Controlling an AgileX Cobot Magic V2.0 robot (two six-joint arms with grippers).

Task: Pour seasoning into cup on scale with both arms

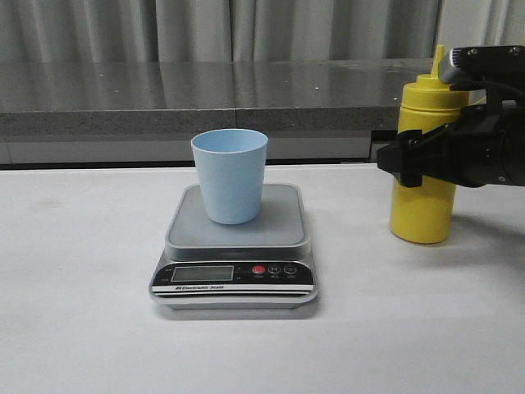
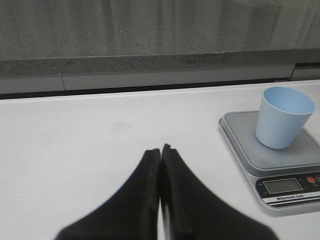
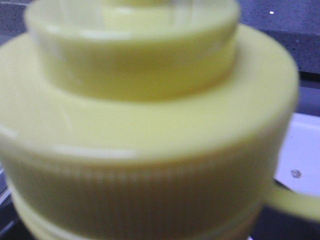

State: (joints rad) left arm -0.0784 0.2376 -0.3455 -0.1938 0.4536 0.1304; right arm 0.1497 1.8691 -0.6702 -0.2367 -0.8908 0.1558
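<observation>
The yellow seasoning bottle (image 1: 422,164) stands upright on the white table (image 1: 82,312), right of the scale, with the right claw (image 1: 410,160) around its middle; whether that claw presses it or only brackets it cannot be told. The pale blue cup (image 1: 230,175) stands upright on the scale (image 1: 234,246), its inside showing nothing. The left claw (image 2: 161,160) hovers closed over bare table, a grey stone ledge (image 1: 205,103) and curtains (image 1: 246,29) behind.
</observation>
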